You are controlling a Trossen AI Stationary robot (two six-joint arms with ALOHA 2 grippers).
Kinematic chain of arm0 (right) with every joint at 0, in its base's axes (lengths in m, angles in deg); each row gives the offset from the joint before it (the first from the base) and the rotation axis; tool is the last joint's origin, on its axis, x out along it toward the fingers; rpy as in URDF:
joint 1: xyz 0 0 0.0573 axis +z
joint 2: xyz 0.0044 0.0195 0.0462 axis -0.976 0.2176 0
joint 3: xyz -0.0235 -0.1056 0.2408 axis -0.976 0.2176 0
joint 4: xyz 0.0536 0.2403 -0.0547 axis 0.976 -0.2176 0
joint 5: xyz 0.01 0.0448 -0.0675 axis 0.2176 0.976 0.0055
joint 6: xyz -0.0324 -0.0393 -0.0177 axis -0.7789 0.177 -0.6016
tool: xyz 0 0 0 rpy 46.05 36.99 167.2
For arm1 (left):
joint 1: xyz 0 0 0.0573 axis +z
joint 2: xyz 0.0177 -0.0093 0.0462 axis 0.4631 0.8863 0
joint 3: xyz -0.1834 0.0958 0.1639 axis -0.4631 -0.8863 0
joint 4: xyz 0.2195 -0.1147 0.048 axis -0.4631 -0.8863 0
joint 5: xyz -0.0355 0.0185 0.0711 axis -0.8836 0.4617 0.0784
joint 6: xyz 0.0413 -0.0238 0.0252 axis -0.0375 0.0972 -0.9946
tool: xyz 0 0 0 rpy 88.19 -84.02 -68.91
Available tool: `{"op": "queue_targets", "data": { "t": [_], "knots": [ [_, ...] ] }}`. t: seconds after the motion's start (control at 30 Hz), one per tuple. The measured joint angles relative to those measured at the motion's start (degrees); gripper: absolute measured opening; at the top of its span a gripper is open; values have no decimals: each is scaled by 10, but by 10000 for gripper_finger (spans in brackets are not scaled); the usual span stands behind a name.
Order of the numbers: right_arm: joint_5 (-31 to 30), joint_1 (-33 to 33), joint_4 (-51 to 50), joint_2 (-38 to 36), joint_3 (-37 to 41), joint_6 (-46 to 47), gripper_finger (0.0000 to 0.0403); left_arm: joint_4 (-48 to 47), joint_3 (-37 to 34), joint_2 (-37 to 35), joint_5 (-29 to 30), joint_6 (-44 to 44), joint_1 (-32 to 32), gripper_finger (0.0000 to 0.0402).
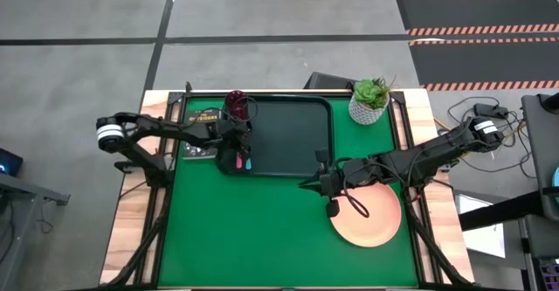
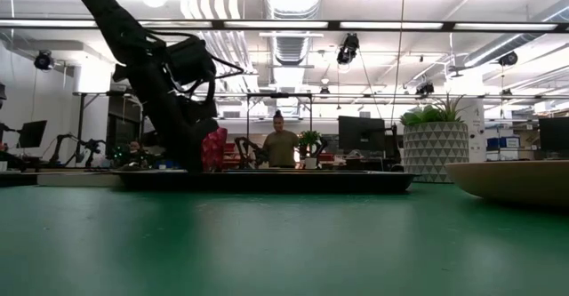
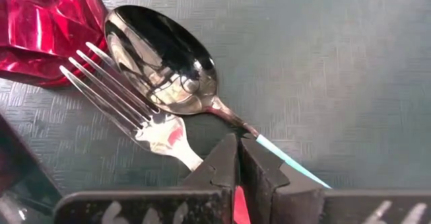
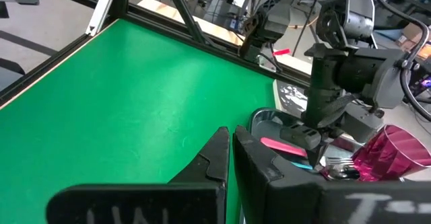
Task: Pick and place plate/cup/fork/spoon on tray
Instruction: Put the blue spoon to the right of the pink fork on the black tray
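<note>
The dark tray (image 1: 293, 138) lies at the table's far middle. The dark red cup (image 1: 236, 104) stands in its far left corner. The fork (image 3: 135, 103) and the blue-handled spoon (image 3: 168, 62) lie side by side on the tray floor just near of the cup (image 3: 40, 29). My left gripper (image 1: 234, 155) is over the tray's left end, shut and empty just above the fork. The peach plate (image 1: 369, 216) rests on the green mat at the near right. My right gripper (image 1: 316, 184) is shut and empty, between the tray's near rim and the plate. My left gripper holds nothing; the fork's pink-red handle (image 3: 239, 207) passes beneath its two fingers, just behind the metal neck (image 3: 192, 158). The fingers are above the handle. The tines (image 3: 101, 76) lie on the tray floor beside the spoon's bowl.
A white pot with a green plant (image 1: 369, 101) stands at the tray's far right corner. A black book (image 1: 199, 116) lies left of the tray, under my left arm. The green mat is bare at the near left. People stand in the room behind.
</note>
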Motion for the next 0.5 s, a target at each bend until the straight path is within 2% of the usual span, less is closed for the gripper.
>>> {"op": "queue_targets", "data": {
  "t": [0.5],
  "knots": [
    [0, 0, 0, 0, 0, 0, 9, 15, 1, 21, 3, 17, -4, 0]
  ]
}}
